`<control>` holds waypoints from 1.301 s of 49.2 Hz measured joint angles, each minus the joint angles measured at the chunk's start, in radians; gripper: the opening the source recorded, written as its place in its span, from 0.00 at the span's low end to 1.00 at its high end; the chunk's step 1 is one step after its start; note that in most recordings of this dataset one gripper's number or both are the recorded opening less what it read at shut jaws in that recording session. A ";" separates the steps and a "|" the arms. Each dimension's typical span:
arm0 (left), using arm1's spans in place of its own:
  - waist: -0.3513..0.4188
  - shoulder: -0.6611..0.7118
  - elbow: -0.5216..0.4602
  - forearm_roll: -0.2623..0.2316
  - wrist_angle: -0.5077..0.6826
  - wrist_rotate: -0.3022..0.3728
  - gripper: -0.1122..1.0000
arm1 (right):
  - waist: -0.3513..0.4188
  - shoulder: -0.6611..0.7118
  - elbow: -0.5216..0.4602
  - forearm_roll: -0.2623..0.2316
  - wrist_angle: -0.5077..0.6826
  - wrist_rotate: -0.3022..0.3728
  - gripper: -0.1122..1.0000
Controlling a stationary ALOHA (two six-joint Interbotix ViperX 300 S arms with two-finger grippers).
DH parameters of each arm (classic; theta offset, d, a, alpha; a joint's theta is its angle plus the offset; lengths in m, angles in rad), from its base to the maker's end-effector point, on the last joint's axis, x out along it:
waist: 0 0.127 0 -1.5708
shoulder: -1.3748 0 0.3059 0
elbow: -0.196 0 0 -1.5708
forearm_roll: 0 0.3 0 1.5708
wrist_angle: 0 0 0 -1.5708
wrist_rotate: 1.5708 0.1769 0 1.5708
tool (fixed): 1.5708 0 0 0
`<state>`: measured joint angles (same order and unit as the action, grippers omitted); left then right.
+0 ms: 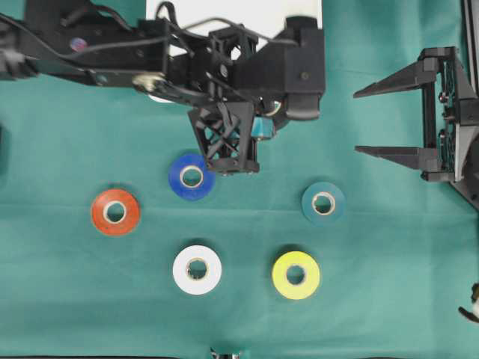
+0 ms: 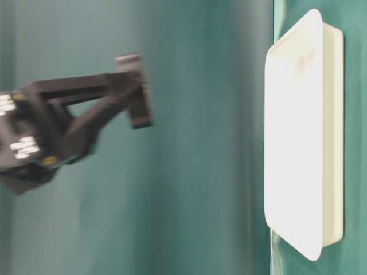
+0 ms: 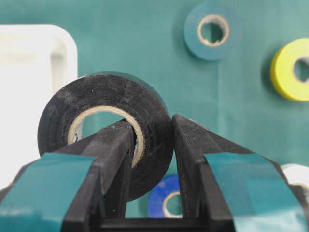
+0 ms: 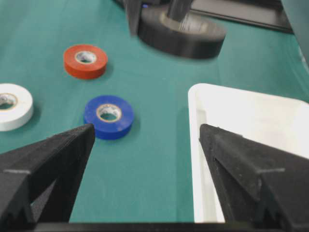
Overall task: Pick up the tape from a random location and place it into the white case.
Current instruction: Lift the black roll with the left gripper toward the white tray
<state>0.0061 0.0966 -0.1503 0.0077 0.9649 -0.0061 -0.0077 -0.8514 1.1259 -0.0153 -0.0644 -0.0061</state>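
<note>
Beside white case [image 3: 67, 48] rim, left end effector [image 3: 152, 140] grips black tape [image 3: 104, 104].

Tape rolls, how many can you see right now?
6: black roll in the left gripper; on the cloth, blue, orange, teal, white, yellow. The arm may hide others.

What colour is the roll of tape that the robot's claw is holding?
Black. The left wrist view shows the tape roll best, clamped in the left gripper.
</note>
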 measured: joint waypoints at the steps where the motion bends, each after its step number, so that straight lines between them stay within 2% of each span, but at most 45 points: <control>1: 0.000 -0.003 -0.003 0.000 0.005 0.000 0.30 | 0.000 0.000 0.000 0.000 0.000 0.000 0.90; 14: 0.000 -0.040 -0.017 0.000 0.038 0.000 0.30 | 0.000 0.002 0.000 0.000 0.000 0.000 0.90; 64: 0.006 -0.041 -0.017 0.002 0.035 0.002 0.30 | 0.000 0.002 0.000 -0.002 0.000 0.000 0.90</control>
<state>0.0123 0.0552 -0.1672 0.0092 1.0002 -0.0046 -0.0077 -0.8498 1.1259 -0.0169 -0.0644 -0.0061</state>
